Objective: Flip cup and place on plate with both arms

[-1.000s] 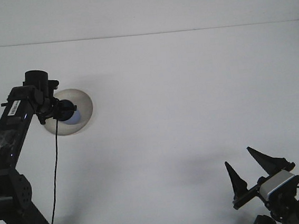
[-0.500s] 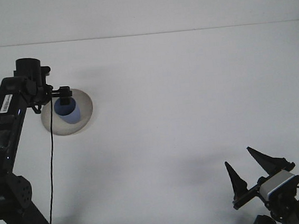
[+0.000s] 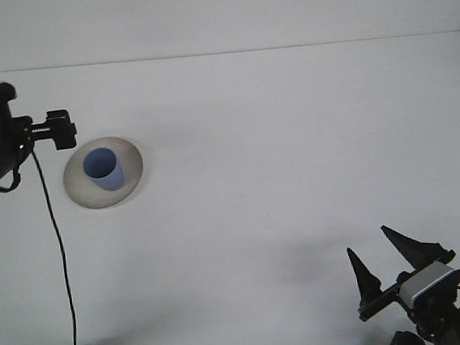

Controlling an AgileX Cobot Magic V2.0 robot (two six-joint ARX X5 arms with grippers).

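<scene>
The right gripper (image 3: 381, 256), a black two-finger claw with pointed tips on a grey-bodied wrist, is seen nearest the camera at the lower right. Its fingers are spread wide and nothing is held between them. Only bare white tabletop (image 3: 295, 174) is seen around it; the task items lie well apart from it, up and to the left.

Farther off, at the left edge, the left gripper (image 3: 61, 128) is seen on a black arm with a thin black cable hanging below it. The fingers are viewed end-on as one dark block, so whether they are apart or together cannot be told. Nothing is seen held in them.

Just beside that gripper, below and to its right, the round pale grey shallow plate (image 3: 128, 176) is found. The small blue plastic cup (image 3: 103, 168) is set on the plate, near the plate's centre, mouth up and leaning slightly, with the open rim visible. No contact between cup and gripper is seen.

Judged from this layout, the flip and the placement are taken as done: the cup is opening-up and resting on the plate. Little is judged to be left beyond the left arm being cleared and parked; the right arm appears idle.
</scene>
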